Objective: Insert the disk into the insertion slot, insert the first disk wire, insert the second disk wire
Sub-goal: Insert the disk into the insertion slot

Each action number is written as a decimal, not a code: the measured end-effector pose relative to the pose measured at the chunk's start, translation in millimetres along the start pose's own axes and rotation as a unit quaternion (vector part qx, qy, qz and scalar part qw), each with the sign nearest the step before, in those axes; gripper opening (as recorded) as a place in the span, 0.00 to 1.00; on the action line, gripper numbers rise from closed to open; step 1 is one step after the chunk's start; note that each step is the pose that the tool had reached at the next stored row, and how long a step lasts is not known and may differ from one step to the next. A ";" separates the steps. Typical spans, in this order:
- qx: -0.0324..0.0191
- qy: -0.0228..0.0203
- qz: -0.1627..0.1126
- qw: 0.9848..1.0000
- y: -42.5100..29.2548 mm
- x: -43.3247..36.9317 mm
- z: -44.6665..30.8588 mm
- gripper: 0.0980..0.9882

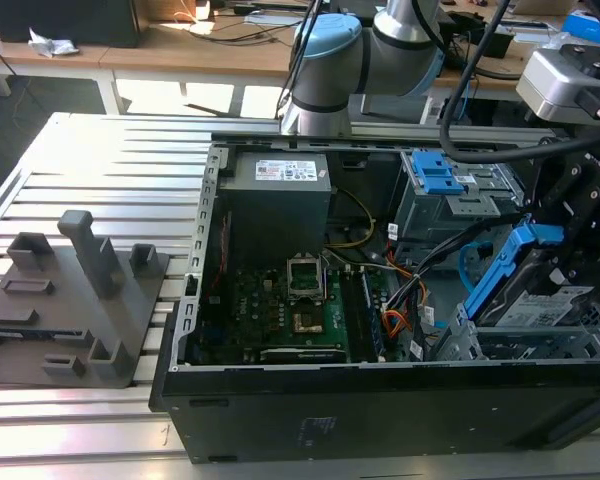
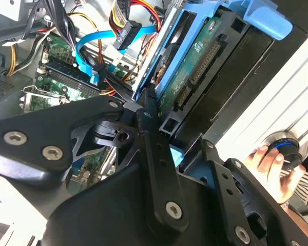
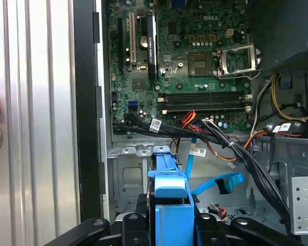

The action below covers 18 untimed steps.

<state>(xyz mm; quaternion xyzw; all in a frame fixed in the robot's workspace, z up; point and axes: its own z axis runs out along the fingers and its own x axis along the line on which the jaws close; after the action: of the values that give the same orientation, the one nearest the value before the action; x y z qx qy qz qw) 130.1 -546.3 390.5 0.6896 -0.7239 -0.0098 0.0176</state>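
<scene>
In the exterior view, the disk [image 1: 552, 305] is held clamped by the gripper [image 1: 560, 255], tilted handle-end up, its long axis slanted down toward the insertion slot [image 1: 515, 346] lying just below, at the exterior view's right.

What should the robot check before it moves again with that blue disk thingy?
1. Grip: ok. The hand is shut on the disk.
2. Disk seated: not ok. It sits tilted above the insertion slot.
3. Wires clear: cannot tell. A blue cable lies close to the disk.
4. People clear: not ok. A person's fingers touch a knob on the table beside the case.
</scene>
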 end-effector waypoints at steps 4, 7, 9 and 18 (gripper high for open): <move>0.000 0.000 0.000 1.000 0.0 0.1 0.2 0.31; 0.000 0.000 0.000 1.000 0.0 0.0 0.5 0.39; 0.000 0.000 0.000 1.000 0.0 0.0 0.4 0.39; 0.000 0.000 0.000 1.000 0.0 0.0 0.8 0.03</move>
<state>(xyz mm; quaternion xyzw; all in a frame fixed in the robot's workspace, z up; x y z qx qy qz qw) 130.1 -546.3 389.7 0.6896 -0.7239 -0.0098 0.0176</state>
